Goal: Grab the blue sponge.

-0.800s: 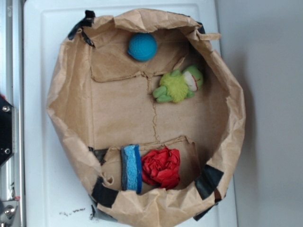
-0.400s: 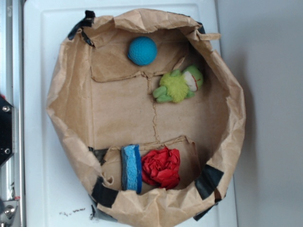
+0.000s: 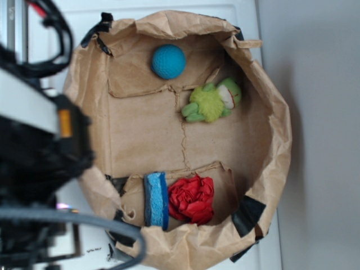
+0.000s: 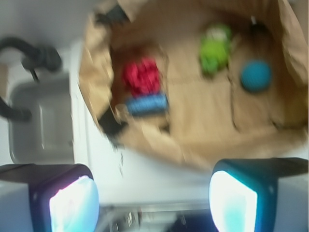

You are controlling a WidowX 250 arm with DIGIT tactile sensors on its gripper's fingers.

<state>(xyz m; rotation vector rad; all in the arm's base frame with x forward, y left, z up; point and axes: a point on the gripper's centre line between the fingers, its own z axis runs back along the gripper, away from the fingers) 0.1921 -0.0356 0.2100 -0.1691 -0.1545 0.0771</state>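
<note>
Four things lie on the floor of the paper bag (image 3: 270,135), which you see from above in the exterior view, its crumpled rim folded outward and patched with black tape. Your sponge (image 3: 156,200) sits at the lower centre of that frame, standing on its long edge, lighter blue layer to the left and darker blue to the right. It touches the red cloth (image 3: 192,199) just to its right, and both rest on a torn paper flap close to the bag's lower wall. You find the ball (image 3: 169,61) at the upper centre, well apart from the sponge, and the green toy (image 3: 212,101) right of centre, below and to the right of the ball.

Your arm (image 3: 39,152) fills the left side of the exterior frame, dark and blurred, overlapping the bag's left rim, with cables looping at the upper left and along the bottom. It is not touching the sponge.

In the wrist view, which is blurred, you see the sponge (image 4: 147,104) left of centre, just under the cloth (image 4: 141,76), with the toy (image 4: 215,50) and ball (image 4: 255,75) toward the upper right. The fingers (image 4: 73,205) stand wide apart at the bottom corners of that frame, holding nothing, over the white surface (image 4: 145,174) outside the bag (image 4: 193,130).
</note>
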